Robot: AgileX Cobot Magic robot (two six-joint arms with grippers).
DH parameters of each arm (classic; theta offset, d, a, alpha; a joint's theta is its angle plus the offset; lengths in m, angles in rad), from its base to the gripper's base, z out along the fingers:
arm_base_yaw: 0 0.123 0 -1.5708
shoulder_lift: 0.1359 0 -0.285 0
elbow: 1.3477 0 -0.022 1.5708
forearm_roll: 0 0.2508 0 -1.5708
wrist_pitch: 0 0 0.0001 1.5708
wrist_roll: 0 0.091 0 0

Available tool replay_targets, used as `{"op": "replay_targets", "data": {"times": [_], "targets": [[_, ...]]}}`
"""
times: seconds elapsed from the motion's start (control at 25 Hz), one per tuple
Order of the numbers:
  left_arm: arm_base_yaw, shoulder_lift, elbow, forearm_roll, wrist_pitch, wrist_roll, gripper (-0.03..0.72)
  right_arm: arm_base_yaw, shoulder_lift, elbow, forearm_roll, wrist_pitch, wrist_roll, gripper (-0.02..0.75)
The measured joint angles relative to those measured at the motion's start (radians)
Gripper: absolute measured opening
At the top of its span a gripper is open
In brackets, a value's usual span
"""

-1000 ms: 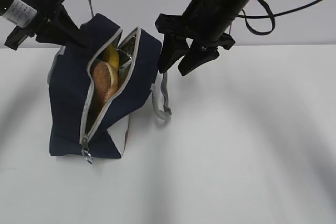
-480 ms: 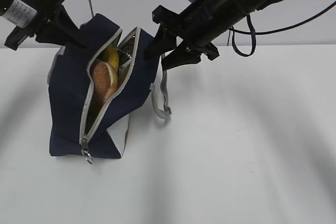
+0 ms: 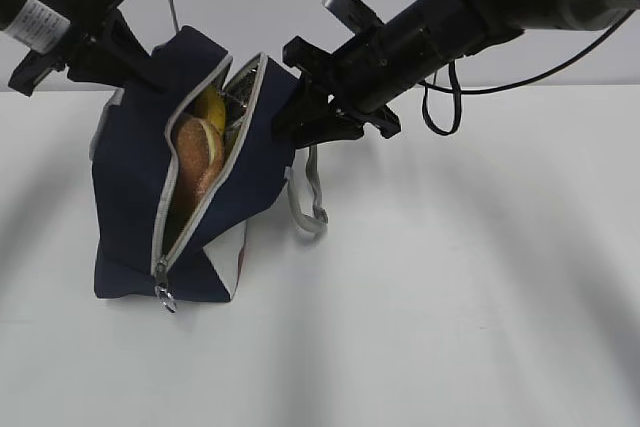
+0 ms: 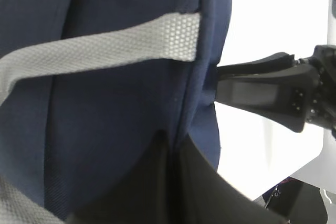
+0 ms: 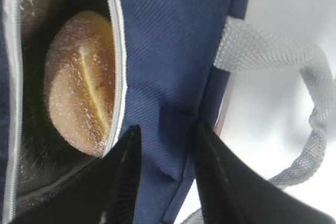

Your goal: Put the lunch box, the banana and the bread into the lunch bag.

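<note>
The right gripper (image 3: 300,117) has swung in from the upper middle of the exterior view and now sits against the lunch bag (image 3: 130,187), where a second ago it hung clear of the fabric, off to the right of the opening. Its fingers are parted, and in the right wrist view they straddle a fold of navy cloth on the bag's right wall, just beside the grey zipper (image 5: 118,61) edge, not yet pinched shut on it as far as I can tell. Over at the upper left of the frame, the left gripper (image 3: 120,52) has not budged across the three exterior pictures: it holds the bag's far top edge up, and the left wrist view shows its dark fingers closed over navy fabric below a grey strap handle (image 4: 105,51). The bag itself stands in the left half of the table (image 3: 480,277), tilted, mouth gaping toward the camera. Inside, the bread (image 3: 198,157) fills the middle of the opening, pale split showing clearly in the right wrist view, and the banana (image 3: 212,107) peeks yellow just above it at the top of the slot. The lunch box I cannot make out; nothing lies on the table around the bag, so my guess is it sits deeper in, under the loaf. So the loading looks done or nearly so, and this fresh reach to the right wall reads to me as a move to take hold of the bag's other side.
</note>
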State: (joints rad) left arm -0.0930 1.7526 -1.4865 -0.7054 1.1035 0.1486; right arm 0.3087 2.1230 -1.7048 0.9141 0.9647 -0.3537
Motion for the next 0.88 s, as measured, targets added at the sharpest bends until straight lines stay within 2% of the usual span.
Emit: {"op": "replay_targets", "data": {"times": [0.24, 0.44, 0.56, 0.88], "targets": [[0.0, 0.0, 0.0, 0.0, 0.001, 0.0, -0.003, 0.0, 0.0, 0.0, -0.009, -0.01, -0.009, 0.258], [0.0, 0.0, 0.0, 0.0, 0.003, 0.0, -0.003, 0.0, 0.0, 0.0, -0.033, 0.005, -0.009, 0.358], [0.0, 0.0, 0.0, 0.0, 0.004, 0.0, -0.003, 0.0, 0.0, 0.0, -0.039, 0.014, -0.009, 0.386], [0.0, 0.0, 0.0, 0.0, 0.005, 0.0, -0.003, 0.0, 0.0, 0.0, -0.12, 0.052, 0.024, 0.396]]}}
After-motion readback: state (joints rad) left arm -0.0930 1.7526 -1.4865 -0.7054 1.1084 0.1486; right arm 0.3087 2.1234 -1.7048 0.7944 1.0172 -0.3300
